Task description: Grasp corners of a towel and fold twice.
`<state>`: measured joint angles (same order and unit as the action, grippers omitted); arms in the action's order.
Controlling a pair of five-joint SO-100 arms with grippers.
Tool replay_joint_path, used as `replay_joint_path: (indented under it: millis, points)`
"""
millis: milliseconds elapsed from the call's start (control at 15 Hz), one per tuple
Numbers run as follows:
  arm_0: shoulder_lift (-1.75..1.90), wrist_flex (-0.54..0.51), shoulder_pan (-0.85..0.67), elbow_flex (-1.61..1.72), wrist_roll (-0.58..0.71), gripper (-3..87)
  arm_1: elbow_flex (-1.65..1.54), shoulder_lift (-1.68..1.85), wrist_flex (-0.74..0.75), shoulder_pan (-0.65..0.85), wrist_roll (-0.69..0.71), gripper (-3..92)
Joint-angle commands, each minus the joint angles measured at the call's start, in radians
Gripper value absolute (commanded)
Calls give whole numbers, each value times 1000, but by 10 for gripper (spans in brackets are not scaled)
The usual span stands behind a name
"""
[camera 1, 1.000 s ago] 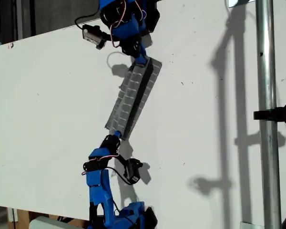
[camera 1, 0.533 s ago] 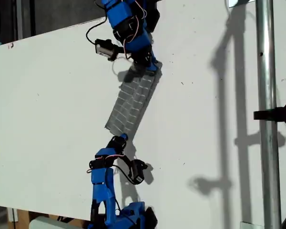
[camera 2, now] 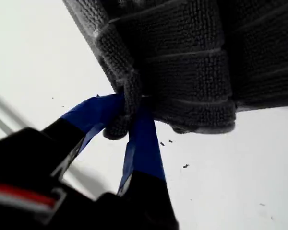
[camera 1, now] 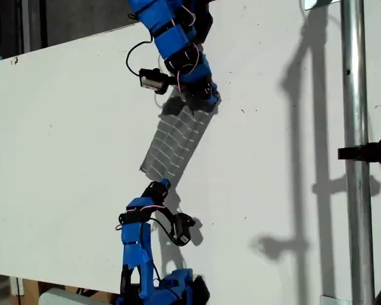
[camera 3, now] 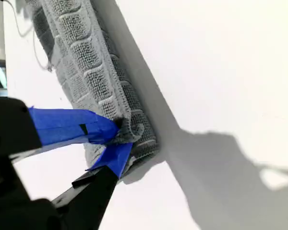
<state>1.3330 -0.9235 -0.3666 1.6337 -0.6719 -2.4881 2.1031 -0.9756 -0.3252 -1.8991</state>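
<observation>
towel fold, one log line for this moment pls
towel: folded strip on table | my first gripper: shut on corner | my second gripper: shut on corner

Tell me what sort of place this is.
Probably a robotics lab or workshop bench, not a home. A bare white tabletop holds two blue hobby arms with exposed wiring, a metal pole with a clamp stands at the exterior view's right, and the only item worked on is a grey towel.

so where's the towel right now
The towel lies mid-table in the exterior view, stretched between my two grippers, left of the metal pole.
</observation>
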Motion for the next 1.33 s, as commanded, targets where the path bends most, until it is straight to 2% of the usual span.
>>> replay_joint_path:
  millis: [0, 133, 333, 533, 600, 667, 733, 1067, 1267]
  points:
    - [6, -34, -55, -103, 35, -27, 67, 258, -218, 184, 153, -3]
    - [-5, -66, -118, -195, 74, -27, 110, 439, -408, 405, 301, -3]
    - [-6, -126, -169, -296, 109, -27, 296, 379, -650, 676, 468, -3]
    - [-21, -143, -166, -336, 117, -27, 419, 391, -695, 933, 704, -3]
    - [-21, -143, -160, -327, 117, -27, 443, 383, -690, 959, 749, -3]
    - [-21, -143, -156, -314, 117, -27, 426, 376, -680, 943, 746, -3]
    - [-21, -141, -153, -296, 112, -27, 364, 376, -647, 859, 683, -3]
    - [-31, -107, -147, -206, 89, -27, 28, 390, -433, 379, 230, -3]
    - [-43, -83, -129, -150, 72, -27, -78, 382, -275, 222, 84, -3]
